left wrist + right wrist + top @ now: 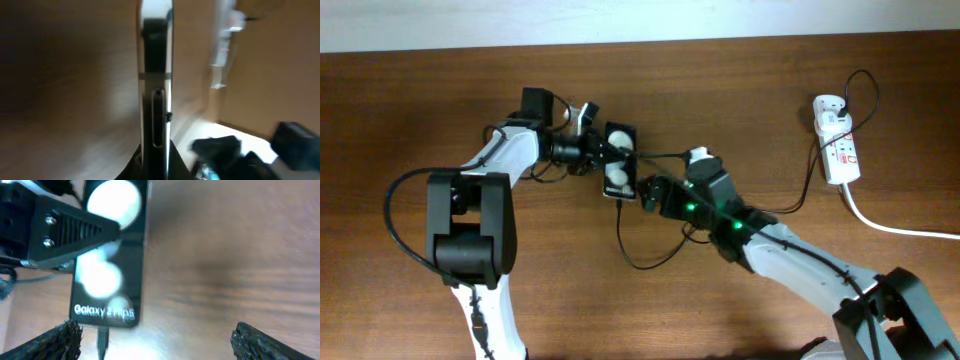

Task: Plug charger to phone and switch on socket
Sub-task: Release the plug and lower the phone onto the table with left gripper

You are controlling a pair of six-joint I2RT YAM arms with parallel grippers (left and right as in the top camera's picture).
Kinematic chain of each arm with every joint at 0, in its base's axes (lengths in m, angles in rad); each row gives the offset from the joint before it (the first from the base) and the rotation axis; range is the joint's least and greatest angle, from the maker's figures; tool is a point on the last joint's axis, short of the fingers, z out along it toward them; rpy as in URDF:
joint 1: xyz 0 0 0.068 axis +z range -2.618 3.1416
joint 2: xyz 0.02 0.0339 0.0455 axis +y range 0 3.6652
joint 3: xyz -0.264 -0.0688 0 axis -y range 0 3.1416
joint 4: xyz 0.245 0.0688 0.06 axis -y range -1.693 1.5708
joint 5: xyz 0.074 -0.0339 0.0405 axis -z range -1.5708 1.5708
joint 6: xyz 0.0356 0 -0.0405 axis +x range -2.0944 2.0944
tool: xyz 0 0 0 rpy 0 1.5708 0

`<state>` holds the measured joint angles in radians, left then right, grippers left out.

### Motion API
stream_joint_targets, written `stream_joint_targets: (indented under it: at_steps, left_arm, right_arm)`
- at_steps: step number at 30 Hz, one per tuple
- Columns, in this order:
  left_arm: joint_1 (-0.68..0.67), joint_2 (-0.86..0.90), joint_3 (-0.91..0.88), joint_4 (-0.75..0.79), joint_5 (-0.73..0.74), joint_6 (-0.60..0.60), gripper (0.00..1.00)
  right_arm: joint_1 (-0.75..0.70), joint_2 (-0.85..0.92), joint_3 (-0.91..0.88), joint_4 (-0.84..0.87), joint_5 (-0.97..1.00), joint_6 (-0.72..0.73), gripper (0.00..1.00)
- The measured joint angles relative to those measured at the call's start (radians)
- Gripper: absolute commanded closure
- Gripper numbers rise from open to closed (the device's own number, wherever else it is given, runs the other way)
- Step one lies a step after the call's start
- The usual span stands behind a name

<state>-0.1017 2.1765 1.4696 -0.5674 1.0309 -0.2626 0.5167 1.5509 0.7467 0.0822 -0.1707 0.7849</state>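
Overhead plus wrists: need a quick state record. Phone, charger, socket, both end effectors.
phone: screen up, lettering end toward the right arm
left end effector: shut on phone, one finger across the screen
right end effector: open, fingers spread wide, holding nothing
charger: plug tip at the phone's lettering end; seated or not, cannot tell
socket: far right in overhead, apart from both arms; switch state too small to tell

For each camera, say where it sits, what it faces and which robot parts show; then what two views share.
Overhead: above the brown wooden table, looking down; left arm, right arm show.
Left wrist: along the black glossy smartphone, edge-on; own fingers below.
Right wrist: down onto its screen; own fingertips wide apart.
Both wrist views share the smartphone.
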Motion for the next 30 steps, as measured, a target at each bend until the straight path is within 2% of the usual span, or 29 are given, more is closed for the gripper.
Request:
stream_joint_targets:
  at_steps: [2, 3, 4, 6, 8, 12, 17, 18, 20, 23, 25, 30]
  left_arm:
    - [-0.011, 0.000, 0.000, -0.023, -0.130, 0.000, 0.97]
    - [-0.019, 0.000, 0.000, -0.024, -0.185, 0.000, 0.91]
    - [-0.039, 0.000, 0.000, -0.027, -0.263, 0.000, 0.87]
    - [-0.068, 0.000, 0.000, -0.027, -0.328, -0.003, 0.82]
    - [-0.093, -0.002, 0.000, -0.026, -0.352, -0.007, 0.76]
    - [-0.109, -0.002, 0.000, -0.027, -0.391, -0.008, 0.56]
    - [-0.109, -0.002, 0.000, -0.026, -0.394, -0.011, 0.48]
    - [-0.109, -0.003, 0.000, -0.026, -0.394, -0.011, 0.36]
    - [-0.109, -0.008, 0.000, -0.025, -0.406, -0.008, 0.24]
    - [-0.109, -0.024, 0.001, -0.023, -0.422, -0.011, 0.19]
    - [-0.109, -0.026, 0.001, -0.021, -0.422, -0.011, 0.08]
    - [-0.109, -0.033, 0.003, -0.019, -0.419, -0.011, 0.03]
  right_arm:
    - [-0.049, -0.001, 0.005, -0.096, -0.027, -0.005, 0.01]
    - [-0.092, -0.001, 0.004, -0.186, -0.039, -0.007, 0.01]
    - [-0.108, -0.001, 0.003, -0.213, -0.041, -0.008, 0.01]
    - [-0.118, -0.003, 0.006, -0.281, -0.041, -0.008, 0.01]
    - [-0.118, -0.003, 0.005, -0.315, -0.036, -0.010, 0.01]
    - [-0.118, -0.003, 0.005, -0.319, -0.006, -0.010, 0.01]
    - [-0.118, -0.003, 0.005, -0.319, 0.008, -0.011, 0.01]
    - [-0.118, -0.003, 0.005, -0.319, 0.008, -0.011, 0.01]
    - [-0.118, -0.003, 0.005, -0.319, 0.009, -0.011, 0.01]
    - [-0.118, -0.003, 0.005, -0.321, 0.012, -0.011, 0.01]
    - [-0.118, -0.003, 0.005, -0.321, 0.012, -0.011, 0.01]
    - [-0.118, -0.003, 0.005, -0.321, 0.012, -0.011, 0.01]
